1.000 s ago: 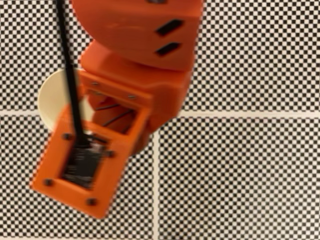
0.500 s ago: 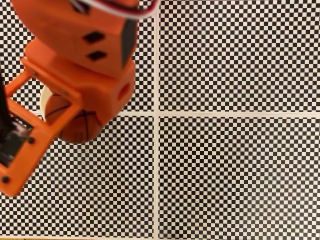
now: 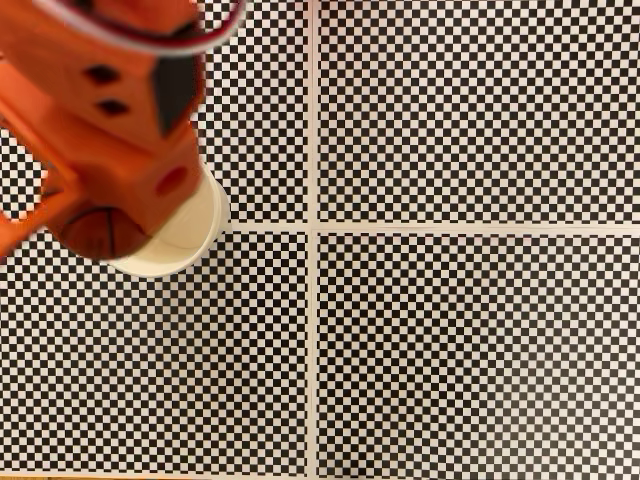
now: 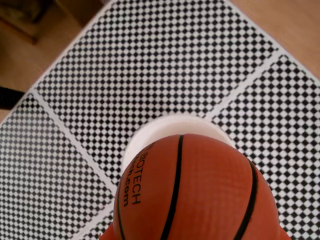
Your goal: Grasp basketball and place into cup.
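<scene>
The basketball [image 3: 100, 232] is a small orange ball with black seams; in the fixed view it peeks out from under the orange arm [image 3: 110, 110], over the left part of the cup [image 3: 195, 235]. The cup is cream-white and stands on the checkered mat, its left half covered by the arm and ball. In the wrist view the basketball [image 4: 200, 190] fills the lower middle, with the cup's rim [image 4: 165, 125] showing just behind and above it. My gripper [image 4: 195, 225] is shut on the ball; slivers of orange finger show at the ball's lower edges.
A black-and-white checkered mat [image 3: 470, 350] with white dividing lines covers the table. In the wrist view bare wood [image 4: 290, 25] borders the mat, and a dark object [image 4: 7, 97] sits at the left edge.
The arm has swung left and up in the fixed view, carrying the basketball with it. The cup's right rim has come out from under the arm.
</scene>
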